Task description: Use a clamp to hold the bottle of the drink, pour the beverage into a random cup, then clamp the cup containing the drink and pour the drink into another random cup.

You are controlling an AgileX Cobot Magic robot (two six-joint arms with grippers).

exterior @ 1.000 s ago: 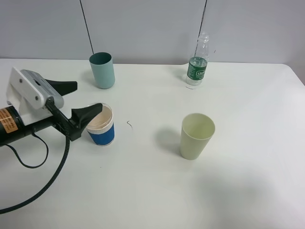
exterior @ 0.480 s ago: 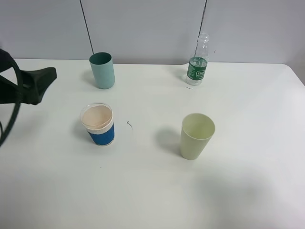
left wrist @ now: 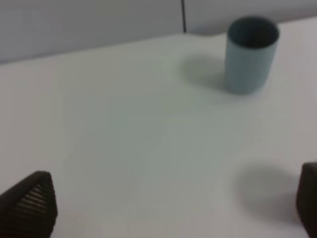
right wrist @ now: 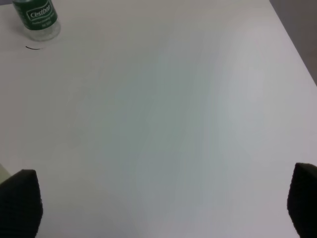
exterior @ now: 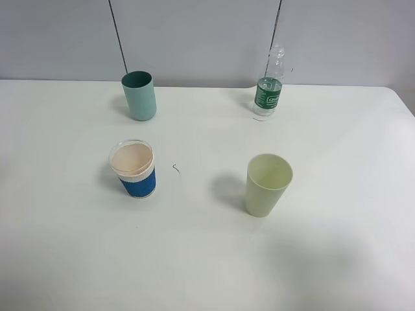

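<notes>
Risks from this state, both arms off the high view, nothing held. Left gripper (left wrist: 163,203) spread wide over bare table (exterior: 337,259), grasping nothing; right gripper (right wrist: 163,203) likewise released and empty.

Bottle (exterior: 270,91) upright near far edge, right of centre. Blue-sleeved cup (exterior: 133,170) toward left side, mid-depth. Teal cup (exterior: 139,95) near far edge, left of centre, well apart from blue-sleeved cup. Pale yellow-green cup (exterior: 267,184) right of centre, closer to near edge.

- Light, narrow bottle: off-centre pinch likely to tip or skid it toward far edge.
- Yellow-green cup in front of bottle, right of blue-sleeved cup: possible knock on a carry across.
- Short blue-sleeved cup: crush or slop on a hard clamp.
- Liquid level: cannot tell in any cup or in bottle, so wrong-cup pick possible.
</notes>
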